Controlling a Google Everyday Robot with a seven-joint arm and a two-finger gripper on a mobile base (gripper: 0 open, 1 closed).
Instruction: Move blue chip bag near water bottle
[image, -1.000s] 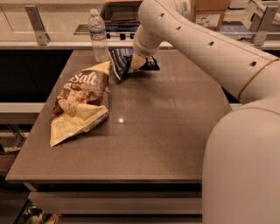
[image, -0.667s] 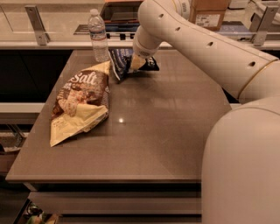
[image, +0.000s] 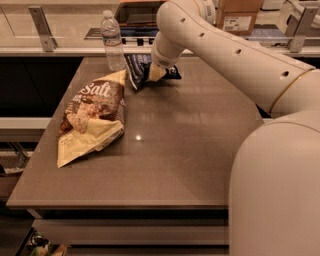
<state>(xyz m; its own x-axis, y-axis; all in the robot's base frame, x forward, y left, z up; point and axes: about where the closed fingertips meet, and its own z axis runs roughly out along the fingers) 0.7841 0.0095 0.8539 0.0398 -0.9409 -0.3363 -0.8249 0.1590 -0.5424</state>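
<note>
**Blue chip bag beside the bottle at the far end of the table**

The blue chip bag (image: 139, 69) lies at the far end of the brown table (image: 190, 150), near the middle. It is crumpled and dark navy, with white along its edges. Just to its left stands the water bottle (image: 113, 42), upright, with its white cap on and a pale label band round the middle. Bag and bottle sit very close together; I cannot tell whether they touch.

The robot's cream arm (image: 225, 55) reaches in from the right and bends down to the bag. The claw (image: 156, 73) is at the bag's right half, low against the table top, with the dark foil showing on both sides of it. The wrist covers most of the claw, so I cannot tell whether it is open, closed or gripping the bag.

A larger brown-and-cream bag marked "Salt" (image: 92, 117) lies flat on the left half of the table, nearer the camera. Its upper corner points towards the blue chip bag and comes right up to that bag's lower left edge.

The robot's rounded body (image: 275, 195) fills the lower right of the view. Behind the table runs a pale ledge with a metal bracket (image: 42, 28) at the left and a cardboard box (image: 239, 15) at the right.
</note>
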